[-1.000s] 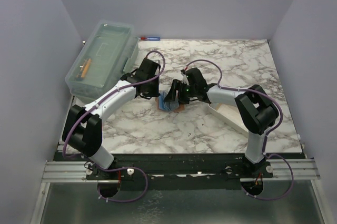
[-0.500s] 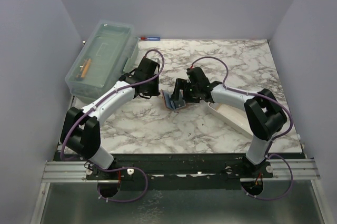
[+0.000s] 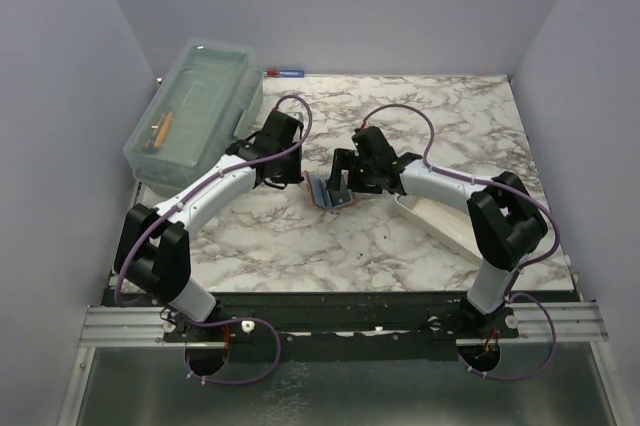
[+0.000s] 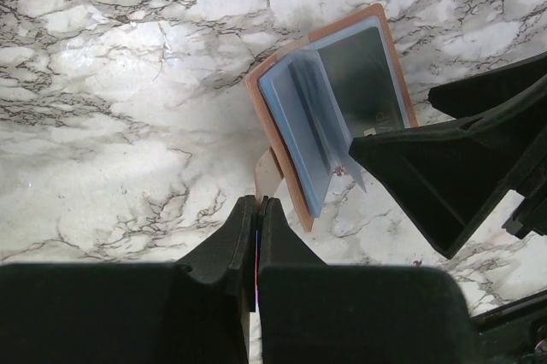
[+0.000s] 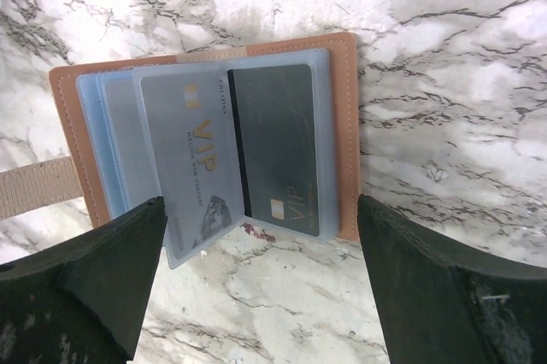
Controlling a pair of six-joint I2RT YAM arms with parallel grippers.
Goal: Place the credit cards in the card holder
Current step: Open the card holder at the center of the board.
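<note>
The card holder (image 3: 328,191) lies open on the marble, brown leather with clear bluish sleeves (image 4: 329,116). In the right wrist view a dark card (image 5: 278,146) sits in the flat right-hand sleeve. A pale grey-blue card (image 5: 192,159) sits in a sleeve that stands partly lifted. No tan-gold card shows. My left gripper (image 4: 257,203) is shut on the holder's tan strap (image 4: 267,178) at its left side. My right gripper (image 5: 261,236) is wide open and empty, just over the holder's near edge, touching nothing.
A clear lidded box (image 3: 195,111) stands at the back left. A long white tray (image 3: 440,218) lies right of the holder, under my right arm. A small red and blue tool (image 3: 283,73) lies by the back wall.
My right gripper has moved a little to the right and opened wider, still over the holder. My left gripper has stayed shut by the holder's left side.
</note>
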